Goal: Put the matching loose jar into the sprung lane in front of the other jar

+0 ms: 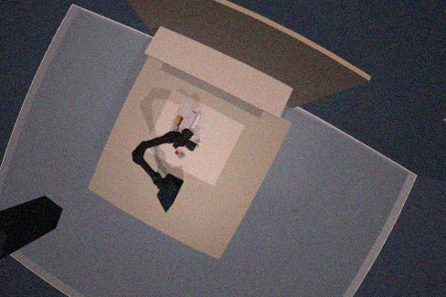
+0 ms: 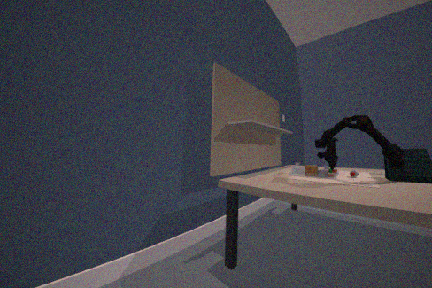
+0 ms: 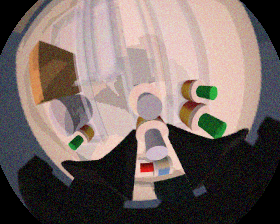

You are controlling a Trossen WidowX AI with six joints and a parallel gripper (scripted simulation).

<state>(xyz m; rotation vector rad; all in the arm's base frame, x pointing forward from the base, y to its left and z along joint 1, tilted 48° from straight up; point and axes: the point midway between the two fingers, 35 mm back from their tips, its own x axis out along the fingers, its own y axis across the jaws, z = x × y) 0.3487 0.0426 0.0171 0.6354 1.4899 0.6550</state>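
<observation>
My gripper (image 3: pixel 151 129) (image 2: pixel 332 169) points down at the front of the pale rack (image 3: pixel 103 42) and is shut on a grey-lidded jar (image 3: pixel 155 146). This jar has a white upper part and an amber lower part, mostly hidden by its lid and the fingers. A matching grey-lidded jar (image 3: pixel 149 105) stands directly beyond it in the lane, close behind in the row. I cannot tell whether the two touch, or whether the held jar's base rests on the lane floor. The pusher plate and the low front stop cannot be made out.
Two green-lidded jars (image 3: pixel 207 93) (image 3: pixel 211 125) stand to the right. A smaller green-lidded jar (image 3: pixel 76 142) is at the left, beside a grey round shape (image 3: pixel 70 114) and a brown block (image 3: pixel 56 75) (image 1: pixel 177 121) (image 2: pixel 311 170). A red item (image 3: pixel 147 167) (image 1: pixel 177 153) and a blue-marked item lie nearer the base.
</observation>
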